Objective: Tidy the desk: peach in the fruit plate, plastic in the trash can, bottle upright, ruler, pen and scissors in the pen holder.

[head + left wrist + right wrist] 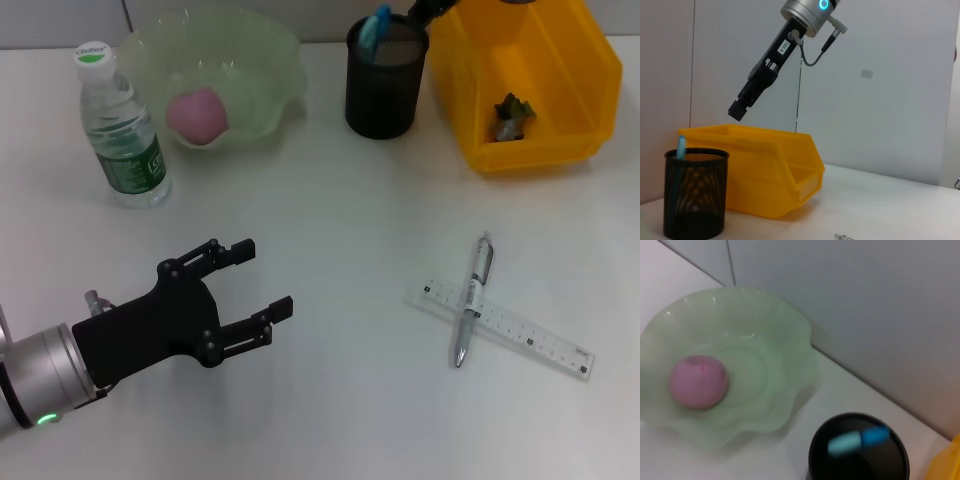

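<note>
A silver pen [473, 298] lies across a clear ruler [520, 333] on the table at the right front. The pink peach [197, 113] sits in the green fruit plate [272, 62]. The water bottle [120, 130] stands upright at the far left. Blue-handled scissors [375, 27] stand in the black mesh pen holder [384, 90]. Crumpled plastic [512, 116] lies in the yellow bin [560, 150]. My left gripper [258, 283] is open and empty above the table at the left front. My right gripper [738, 110] hangs above the pen holder [695, 195] and the bin [765, 170].
The right wrist view looks down on the plate [770, 350], the peach [698, 381] and the pen holder [858, 455] with the blue handle [857, 439]. A wall stands behind the table.
</note>
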You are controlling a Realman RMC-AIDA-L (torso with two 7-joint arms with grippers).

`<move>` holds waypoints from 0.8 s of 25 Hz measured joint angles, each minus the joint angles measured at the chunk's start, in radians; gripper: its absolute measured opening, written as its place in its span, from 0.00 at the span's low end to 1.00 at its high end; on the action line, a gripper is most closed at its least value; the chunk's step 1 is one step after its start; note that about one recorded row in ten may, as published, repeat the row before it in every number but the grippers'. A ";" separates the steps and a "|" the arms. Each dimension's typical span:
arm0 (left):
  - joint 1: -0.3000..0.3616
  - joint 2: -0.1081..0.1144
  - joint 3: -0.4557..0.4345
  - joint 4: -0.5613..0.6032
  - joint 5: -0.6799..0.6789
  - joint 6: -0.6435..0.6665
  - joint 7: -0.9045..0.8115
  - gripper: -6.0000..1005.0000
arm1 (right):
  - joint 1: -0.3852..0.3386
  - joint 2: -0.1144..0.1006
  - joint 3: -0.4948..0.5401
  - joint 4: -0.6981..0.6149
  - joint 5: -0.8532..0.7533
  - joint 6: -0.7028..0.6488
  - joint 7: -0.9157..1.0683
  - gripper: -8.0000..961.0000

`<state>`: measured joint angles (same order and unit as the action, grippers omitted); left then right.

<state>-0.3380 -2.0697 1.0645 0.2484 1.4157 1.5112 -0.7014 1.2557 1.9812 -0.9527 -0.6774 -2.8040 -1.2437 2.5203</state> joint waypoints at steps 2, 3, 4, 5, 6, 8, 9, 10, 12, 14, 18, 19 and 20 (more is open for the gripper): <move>0.001 0.000 0.000 0.000 0.000 0.001 0.000 0.80 | -0.015 0.007 0.000 -0.032 0.000 0.004 0.001 0.35; 0.003 0.001 0.000 0.000 0.000 0.003 0.000 0.80 | -0.015 0.007 0.000 -0.032 0.000 0.004 0.001 0.40; 0.004 0.000 0.000 0.000 0.000 0.007 0.000 0.80 | -0.038 0.020 0.004 -0.079 0.008 0.008 -0.001 0.44; 0.005 0.000 0.000 0.000 0.000 0.009 0.000 0.80 | -0.038 0.020 0.004 -0.079 0.008 0.008 -0.001 0.47; 0.006 0.001 0.000 0.000 0.000 0.011 0.000 0.80 | -0.057 0.030 0.005 -0.114 0.020 0.013 -0.010 0.50; 0.008 0.001 0.000 0.000 0.000 0.014 0.001 0.80 | -0.116 0.056 0.008 -0.223 0.077 0.027 -0.039 0.56; 0.008 0.002 0.000 0.000 0.000 0.016 0.002 0.80 | -0.147 0.065 0.009 -0.271 0.127 0.031 -0.063 0.58; 0.008 0.003 0.000 0.000 0.000 0.018 0.002 0.80 | -0.179 0.072 0.011 -0.319 0.180 0.034 -0.090 0.61; 0.011 0.005 0.000 0.004 0.002 0.028 0.001 0.80 | -0.305 0.078 0.015 -0.420 0.461 0.033 -0.213 0.67; 0.013 0.006 0.000 0.007 0.003 0.031 0.001 0.80 | -0.371 0.055 0.015 -0.427 0.654 0.005 -0.280 0.73; 0.016 0.011 0.012 0.020 0.011 0.047 0.001 0.80 | -0.429 -0.004 0.011 -0.379 0.872 -0.128 -0.340 0.81; 0.016 0.017 0.019 0.025 0.023 0.058 0.001 0.80 | -0.439 -0.042 0.013 -0.332 0.931 -0.257 -0.357 0.81; 0.014 0.024 0.023 0.027 0.040 0.067 0.001 0.80 | -0.439 -0.042 0.013 -0.332 0.931 -0.257 -0.357 0.81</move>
<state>-0.3238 -2.0453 1.0878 0.2758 1.4559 1.5786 -0.7009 0.8163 1.9397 -0.9394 -1.0092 -1.8734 -1.5007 2.1632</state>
